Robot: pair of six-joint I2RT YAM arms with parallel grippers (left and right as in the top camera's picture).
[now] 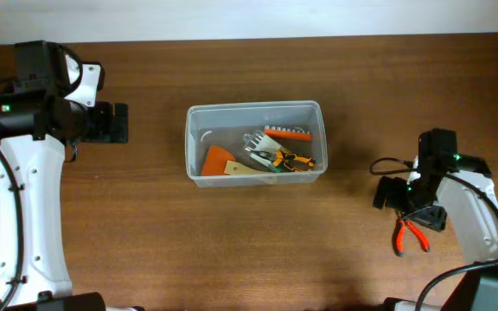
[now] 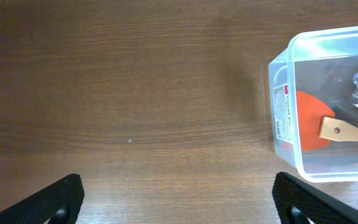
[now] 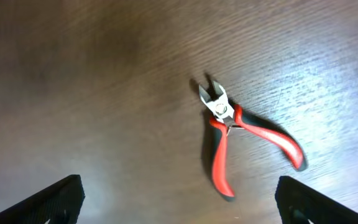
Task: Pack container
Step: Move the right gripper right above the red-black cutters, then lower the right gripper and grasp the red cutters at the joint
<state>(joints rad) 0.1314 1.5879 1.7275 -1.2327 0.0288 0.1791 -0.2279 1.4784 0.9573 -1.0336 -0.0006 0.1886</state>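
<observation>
Red-handled cutters point(image 3: 224, 112) lie under the spread right gripper point(image 3: 179, 199), seemingly untouched.

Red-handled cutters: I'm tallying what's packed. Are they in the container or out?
Out. The red-handled cutters lie on the table, well right of the container, below the open right gripper.

Overhead looks straight down on the whole table point(image 1: 145, 225). Left wrist, close and downward, shares one end of the container point(image 2: 281, 93) with it; right wrist likewise shares the pliers point(image 3: 222, 112).
</observation>
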